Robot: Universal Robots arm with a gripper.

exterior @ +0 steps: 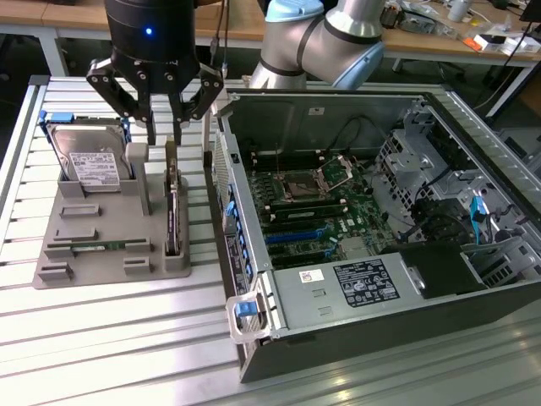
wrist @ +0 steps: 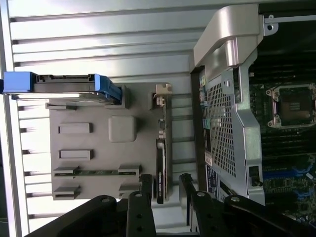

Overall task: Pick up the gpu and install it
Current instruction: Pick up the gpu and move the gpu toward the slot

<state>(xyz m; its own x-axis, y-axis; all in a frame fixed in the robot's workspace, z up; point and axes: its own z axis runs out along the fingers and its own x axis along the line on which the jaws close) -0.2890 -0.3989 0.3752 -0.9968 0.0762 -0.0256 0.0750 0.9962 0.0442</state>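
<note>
Two fingers of the gripper (exterior: 165,139) stand partway apart, one on each side of the gpu (exterior: 173,216), and they have hold of nothing; in the wrist view a gap shows between each finger and the card, so I judge that the grasp is not yet made. The gpu stands on its long edge in a slot along the edge of the grey holder (exterior: 101,224) that is nearest to the computer case (exterior: 380,334). This upright pose seems to be chosen on purpose: it leaves the two flat faces of the card free, so that the open jaws can come down over its upper edge. The gripper hangs directly above the card and is turned so that its jaws close across the thin side. At the holder's corner toward the exterior view's left, the hard drive (exterior: 89,161) with blue rails leans upright in its own slot, and the memory stick (exterior: 97,246) stands on its long edge in a groove near the holder's front edge, both well apart from the fingers. The holder rests on the slatted aluminium table (exterior: 127,338), just beside the case. The case lies open upward, so the motherboard (exterior: 313,211) and its blue expansion slots (exterior: 296,234) are reachable from above.
</note>
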